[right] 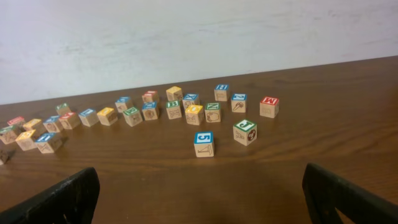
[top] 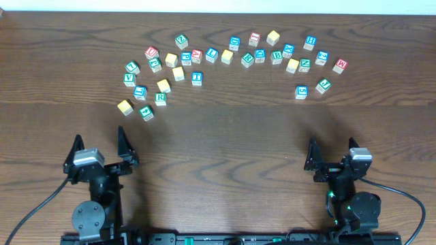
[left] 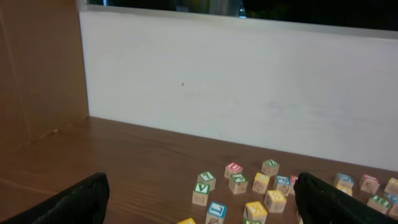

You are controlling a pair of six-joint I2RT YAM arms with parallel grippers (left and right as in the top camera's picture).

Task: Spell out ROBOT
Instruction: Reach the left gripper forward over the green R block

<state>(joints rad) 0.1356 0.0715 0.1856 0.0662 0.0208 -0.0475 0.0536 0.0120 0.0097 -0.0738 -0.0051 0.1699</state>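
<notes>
The left gripper (top: pixel 100 141) and right gripper (top: pixel 332 147) gape wide, empty. Nothing is spelled yet; next, I reckon, the left must reach the small wooden green-R cube (top: pixel 161 98) nearby.

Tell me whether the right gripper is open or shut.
Open: the right gripper has its fingers spread wide, holding nothing.

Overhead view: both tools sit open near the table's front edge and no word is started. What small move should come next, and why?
Probably extend the left tool forward toward the green R cube. That tool is open and empty, and the R lies at the near edge of the scatter on the left arm's side, far from the right tool.
</notes>
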